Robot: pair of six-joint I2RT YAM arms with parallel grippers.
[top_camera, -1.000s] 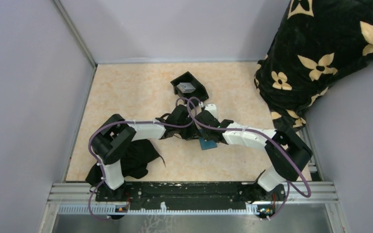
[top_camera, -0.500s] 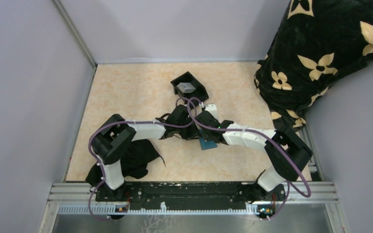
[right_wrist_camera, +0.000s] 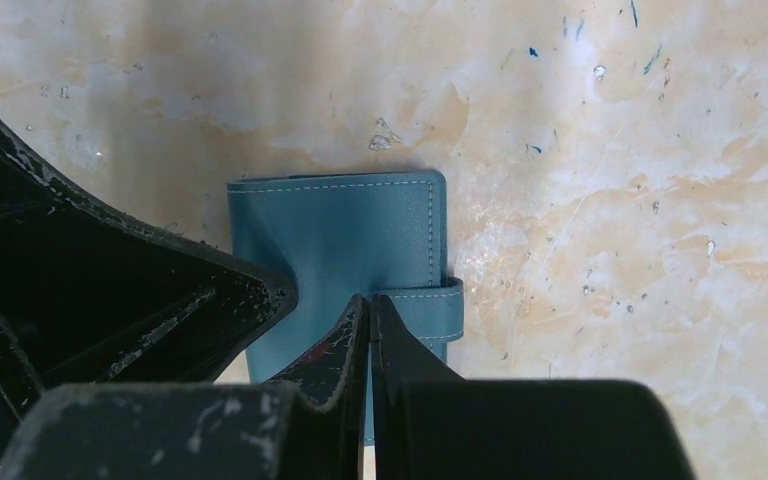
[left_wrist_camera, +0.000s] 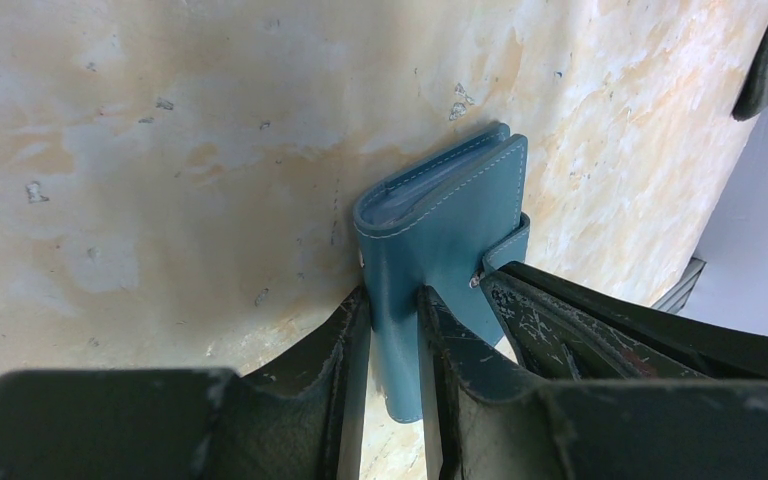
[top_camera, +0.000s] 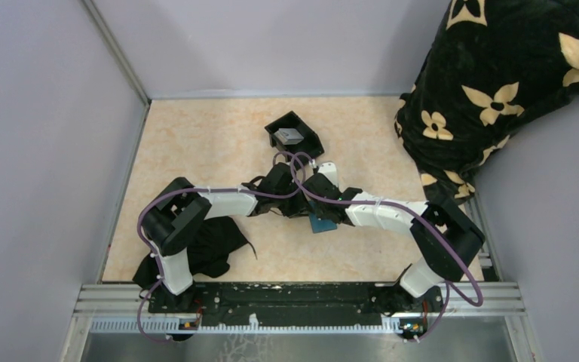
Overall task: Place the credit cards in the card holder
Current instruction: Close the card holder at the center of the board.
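Note:
The card holder (left_wrist_camera: 440,220), a teal-blue wallet, lies flat on the marbled table, folded closed with its strap wrapped round. My left gripper (left_wrist_camera: 395,300) is part open around its lower edge. My right gripper (right_wrist_camera: 370,300) is shut, and its joined tips press on the wallet's strap (right_wrist_camera: 430,300) from the other side. From above, the card holder (top_camera: 321,223) shows as a teal patch under the two wrists. One grey credit card (top_camera: 290,136) lies in the black tray behind the arms.
The black tray (top_camera: 307,139) sits at mid-table just beyond the grippers. A black blanket with cream flowers (top_camera: 497,83) fills the back right corner. A black cloth (top_camera: 211,249) lies by the left arm's base. Grey walls close in the left and back.

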